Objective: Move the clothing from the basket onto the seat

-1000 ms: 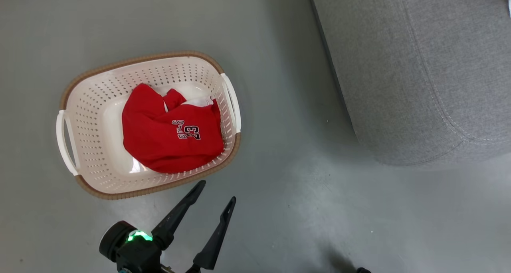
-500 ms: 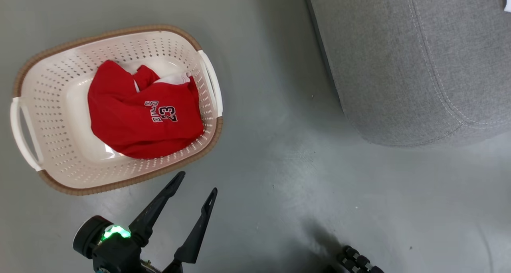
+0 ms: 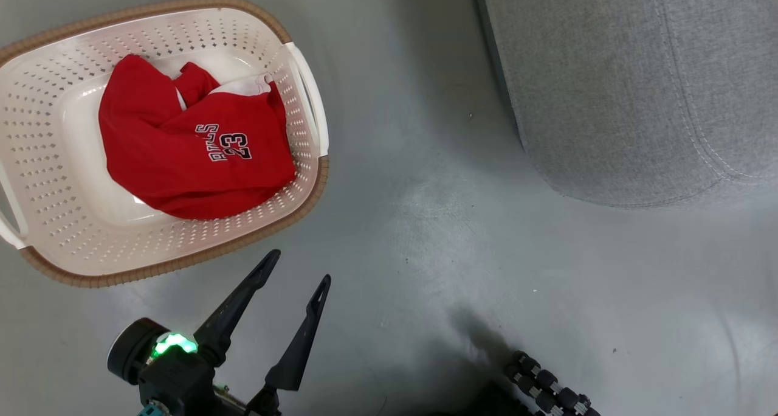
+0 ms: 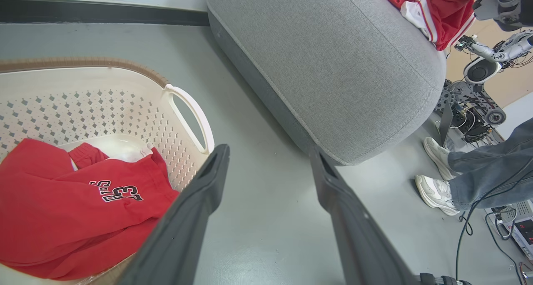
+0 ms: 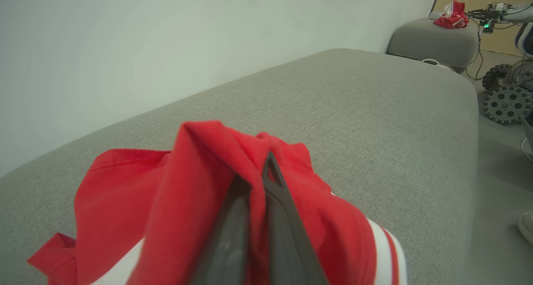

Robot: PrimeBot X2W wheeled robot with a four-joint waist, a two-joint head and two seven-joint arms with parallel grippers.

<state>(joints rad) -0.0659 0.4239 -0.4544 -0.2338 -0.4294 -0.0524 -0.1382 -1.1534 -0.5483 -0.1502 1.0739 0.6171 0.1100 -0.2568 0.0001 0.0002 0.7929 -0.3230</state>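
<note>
A red jersey (image 3: 194, 148) printed 23 is lying crumpled inside the basket (image 3: 182, 264), which is sitting on the grey floor (image 3: 456, 252) apart from the seat (image 3: 608, 87). Another red garment (image 5: 200, 185) with white stripes is lying on the seat, its fold being pinched between the pressed-together fingers of the right gripper (image 5: 260, 176). The left gripper (image 3: 299, 267) is hovering just beside the basket's near rim, fingers spread wide, holding nothing.
</note>
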